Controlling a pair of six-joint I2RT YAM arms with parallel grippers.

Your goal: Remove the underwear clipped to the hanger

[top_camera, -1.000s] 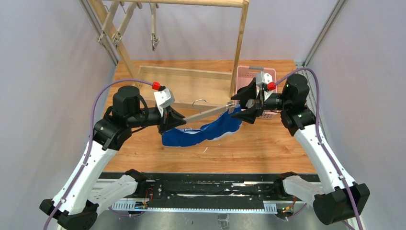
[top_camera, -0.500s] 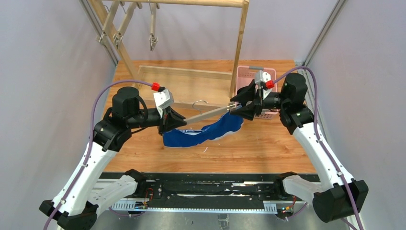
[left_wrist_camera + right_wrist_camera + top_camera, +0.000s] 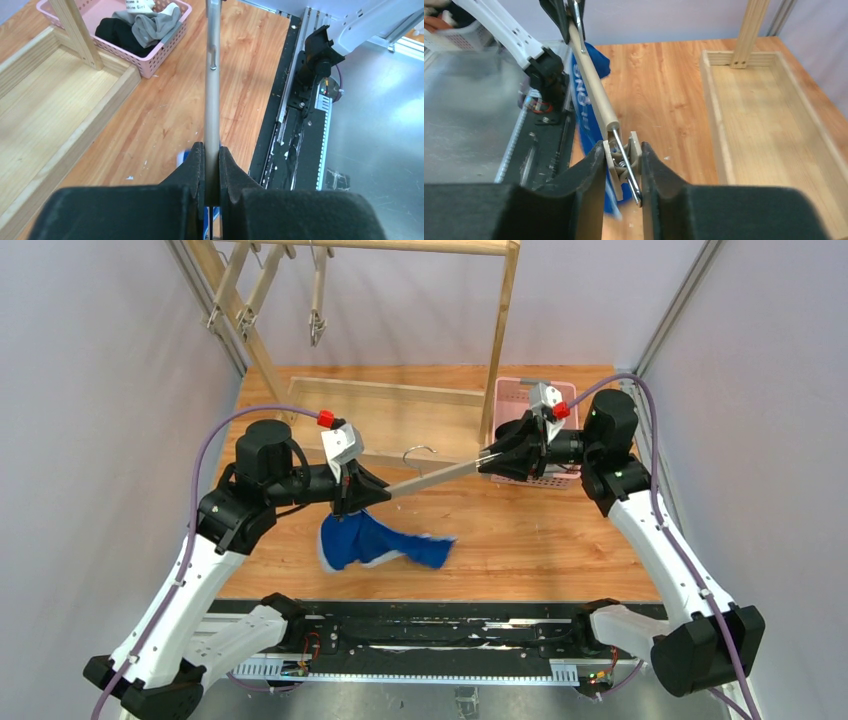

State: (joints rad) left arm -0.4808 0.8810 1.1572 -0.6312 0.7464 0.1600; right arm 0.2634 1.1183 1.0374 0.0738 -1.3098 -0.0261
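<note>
While left end effector (image 3: 211, 151) clamps hanger (image 3: 213, 95), right end effector (image 3: 622, 148) squeezes clip (image 3: 635, 150); blue underwear (image 3: 362, 540) lettering illegible.

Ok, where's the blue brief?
Top view, left of centre: the blue brief hangs below the left gripper from the hanger's left end.

Bright blue underwear (image 3: 372, 540) (white lettering), pink basket (image 3: 510, 390), black fingers (image 3: 192, 165).

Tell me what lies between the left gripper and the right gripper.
In the top view, the wooden hanger spans from the left gripper to the right gripper; the blue underwear dangles by the left one.
</note>
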